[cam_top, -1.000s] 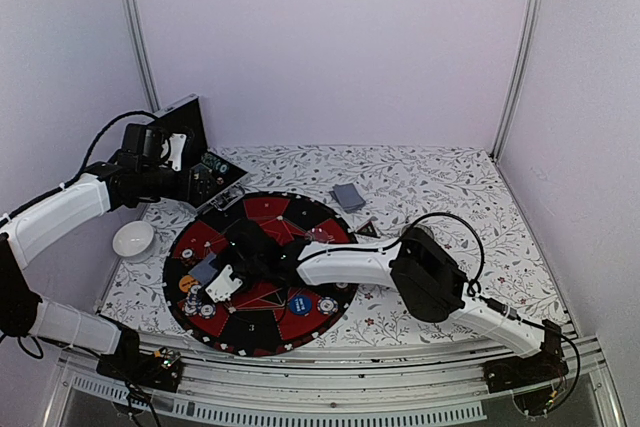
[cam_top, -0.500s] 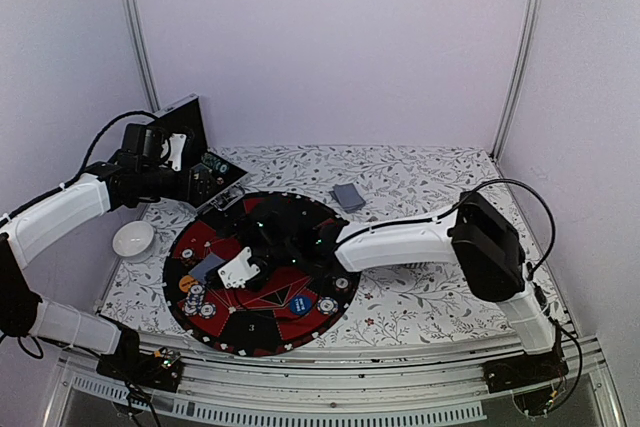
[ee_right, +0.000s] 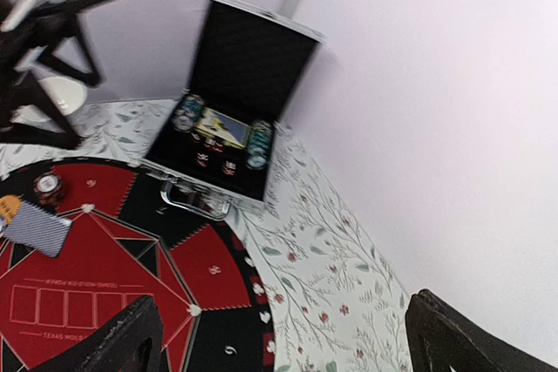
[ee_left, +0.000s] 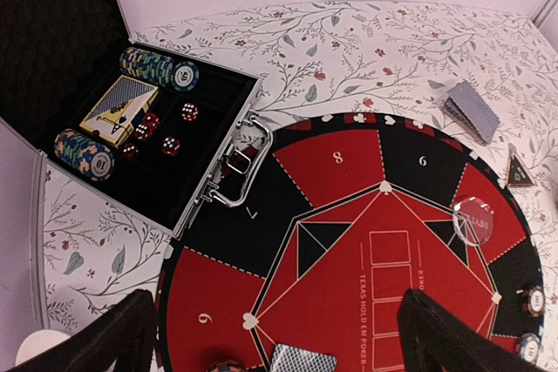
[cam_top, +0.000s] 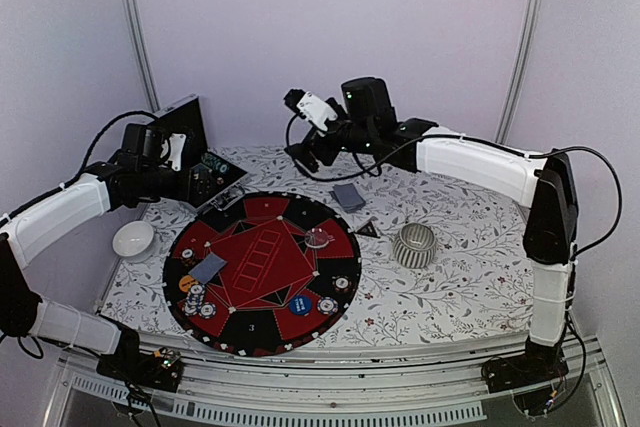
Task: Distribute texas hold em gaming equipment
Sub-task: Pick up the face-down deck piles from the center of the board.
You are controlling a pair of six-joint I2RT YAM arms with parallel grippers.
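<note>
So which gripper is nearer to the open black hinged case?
Left. The left gripper hovers right beside the open black hinged case; the right gripper hangs raised, well off to its right.

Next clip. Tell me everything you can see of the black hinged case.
The black hinged case stands open at the table's far left, its lid raised and lined with black dimpled foam. Silver metal trims its edges, and a silver handle on the front wall lies over the edge of the round mat. Inside are two rows of striped chips, a card pack and small red dice.
</note>
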